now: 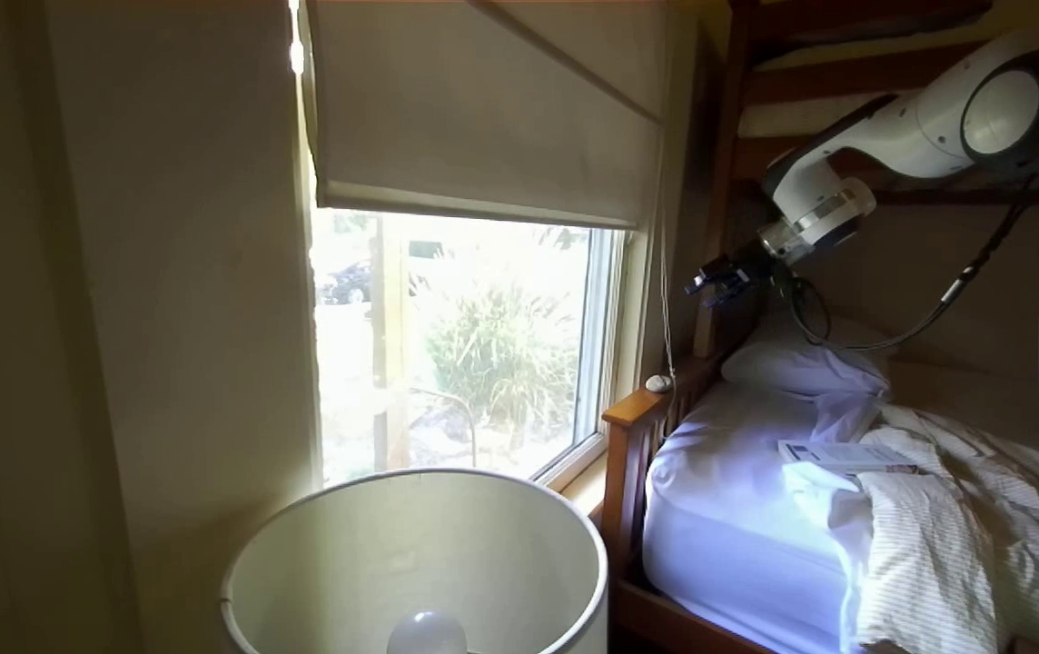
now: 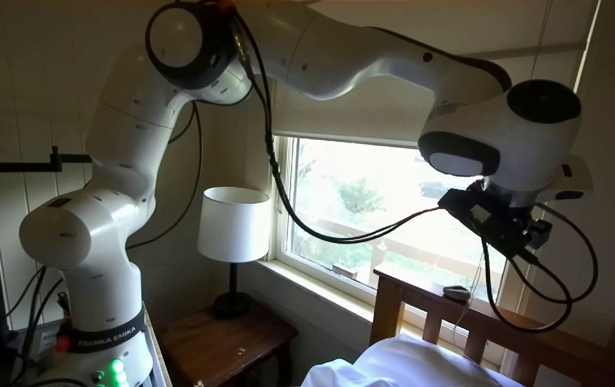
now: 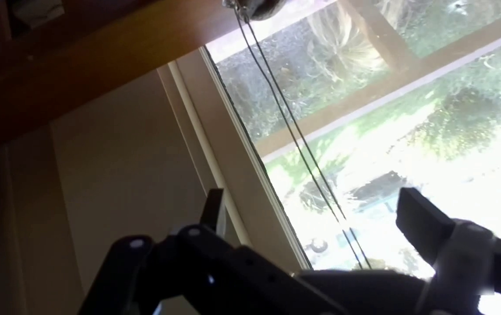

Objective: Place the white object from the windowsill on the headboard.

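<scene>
A small roundish white object (image 1: 658, 383) sits on top of the wooden headboard (image 1: 636, 408). It looks grey in an exterior view (image 2: 456, 293), on the headboard rail (image 2: 533, 318). In the wrist view it shows only in part, dark, at the top edge (image 3: 266, 8), beside the headboard (image 3: 145, 52). The windowsill (image 2: 318, 285) runs below the window, partly hidden behind the headboard. My gripper (image 1: 703, 292) is in the air above the headboard, apart from the object. In the wrist view it is open (image 3: 312, 212), with nothing held between the fingers.
Thin blind cords (image 3: 294, 122) hang in front of the window down to the object; I cannot tell if they are attached. A lamp (image 2: 235, 226) stands on a side table (image 2: 227, 344). The bed (image 1: 737, 481) has bedding and a book (image 1: 846, 456). A bunk frame (image 1: 728, 163) rises behind the arm.
</scene>
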`<action>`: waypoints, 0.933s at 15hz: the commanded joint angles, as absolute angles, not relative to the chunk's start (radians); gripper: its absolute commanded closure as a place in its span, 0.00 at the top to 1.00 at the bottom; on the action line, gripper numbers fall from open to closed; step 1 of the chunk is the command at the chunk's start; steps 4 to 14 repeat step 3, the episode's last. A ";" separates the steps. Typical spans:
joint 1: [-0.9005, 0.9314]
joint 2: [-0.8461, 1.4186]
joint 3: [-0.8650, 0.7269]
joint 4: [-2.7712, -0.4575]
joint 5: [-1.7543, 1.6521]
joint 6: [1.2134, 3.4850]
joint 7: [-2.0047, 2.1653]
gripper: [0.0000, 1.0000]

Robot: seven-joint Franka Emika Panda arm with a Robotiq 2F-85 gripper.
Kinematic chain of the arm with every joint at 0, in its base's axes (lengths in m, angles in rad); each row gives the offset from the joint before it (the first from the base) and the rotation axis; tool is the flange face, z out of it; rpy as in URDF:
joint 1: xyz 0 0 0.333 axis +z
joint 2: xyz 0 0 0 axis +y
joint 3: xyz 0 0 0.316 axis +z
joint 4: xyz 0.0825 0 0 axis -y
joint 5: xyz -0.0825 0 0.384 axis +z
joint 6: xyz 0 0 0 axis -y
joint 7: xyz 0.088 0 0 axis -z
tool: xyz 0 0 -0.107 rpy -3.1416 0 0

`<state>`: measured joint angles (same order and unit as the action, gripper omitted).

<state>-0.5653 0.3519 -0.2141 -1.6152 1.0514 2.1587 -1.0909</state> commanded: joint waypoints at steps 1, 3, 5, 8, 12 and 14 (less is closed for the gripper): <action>-0.626 0.314 -0.234 -1.618 1.175 2.017 -1.154 1.00; -0.592 0.334 -0.254 -1.608 1.125 2.059 -1.126 1.00; -0.592 0.334 -0.254 -1.608 1.125 2.059 -1.126 1.00; -0.592 0.334 -0.254 -1.608 1.125 2.059 -1.126 1.00; -0.592 0.334 -0.254 -1.608 1.125 2.059 -1.126 1.00; -0.592 0.334 -0.254 -1.608 1.125 2.059 -1.126 1.00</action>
